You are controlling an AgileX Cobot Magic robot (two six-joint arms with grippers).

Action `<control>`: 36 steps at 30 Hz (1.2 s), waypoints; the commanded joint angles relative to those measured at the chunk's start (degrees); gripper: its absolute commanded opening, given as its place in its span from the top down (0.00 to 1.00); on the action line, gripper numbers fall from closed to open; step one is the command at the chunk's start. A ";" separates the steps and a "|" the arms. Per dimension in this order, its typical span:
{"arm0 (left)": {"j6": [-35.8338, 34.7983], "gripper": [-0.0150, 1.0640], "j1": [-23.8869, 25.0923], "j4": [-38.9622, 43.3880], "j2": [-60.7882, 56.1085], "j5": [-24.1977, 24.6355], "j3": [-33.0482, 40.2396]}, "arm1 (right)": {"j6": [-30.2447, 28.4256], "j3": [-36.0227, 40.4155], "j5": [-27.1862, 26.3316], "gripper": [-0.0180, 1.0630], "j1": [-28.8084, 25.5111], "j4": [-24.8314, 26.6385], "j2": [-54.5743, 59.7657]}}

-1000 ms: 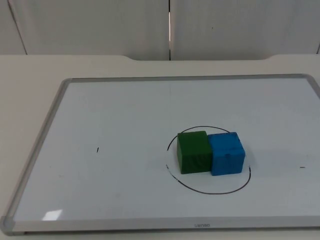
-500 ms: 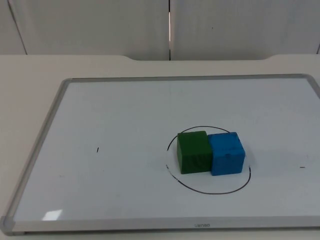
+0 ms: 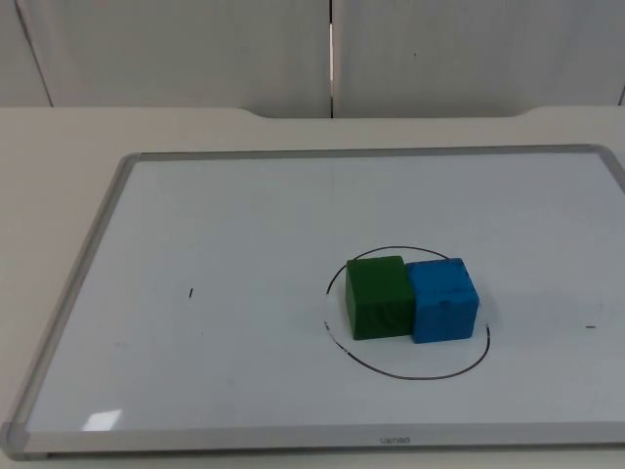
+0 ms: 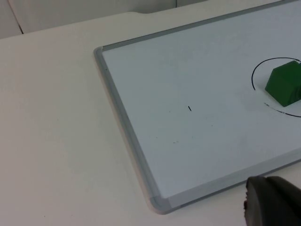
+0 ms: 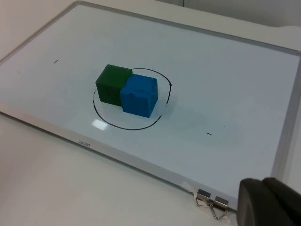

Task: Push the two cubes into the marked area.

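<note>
A green cube (image 3: 379, 296) and a blue cube (image 3: 442, 298) stand side by side, touching, inside a black hand-drawn circle (image 3: 410, 375) on the whiteboard (image 3: 73, 293). The green one is on the left. The right wrist view looks at both, green cube (image 5: 113, 84) and blue cube (image 5: 139, 95), from some distance. My right gripper (image 5: 265, 202) hovers off the board's front right corner, over the table. My left gripper (image 4: 273, 205) waits off the front left corner, far from the green cube (image 4: 284, 84). Neither gripper touches a cube.
The whiteboard has a grey metal frame and lies flat on the white table. Two small metal clips (image 5: 211, 203) lie at its front edge near the right gripper. A short black mark (image 3: 191, 292) sits on the board's left half. The grey partition wall (image 3: 332, 54) stands behind.
</note>
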 commanded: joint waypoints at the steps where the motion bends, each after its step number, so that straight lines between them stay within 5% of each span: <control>1: -0.03 0.99 0.14 0.03 -0.26 -0.14 0.32 | 0.03 0.01 -0.20 0.98 -0.24 0.00 -0.22; 7: -0.03 0.99 0.14 0.03 -0.26 -0.14 0.32 | 0.03 0.01 -0.20 0.82 -0.24 0.00 -0.22; 11: -0.03 0.99 0.14 0.03 -0.26 -0.14 0.32 | 0.03 0.01 -0.20 0.55 -0.24 0.00 -0.22; 16: -0.03 0.99 0.14 0.03 -0.26 -0.14 0.32 | 0.03 0.01 -0.20 0.35 -0.24 0.00 -0.22; 30: -0.04 0.99 0.14 0.14 -0.26 -0.14 0.32 | 0.03 0.01 -0.20 0.28 -0.24 0.00 -0.22; 34: -0.04 0.99 0.14 0.14 -0.26 -0.14 0.32 | 0.03 0.01 -0.20 0.00 -0.24 0.00 -0.22; 36: -0.04 0.99 0.14 0.14 -0.26 -0.14 0.32 | 0.03 0.01 -0.20 0.01 -0.24 0.00 -0.22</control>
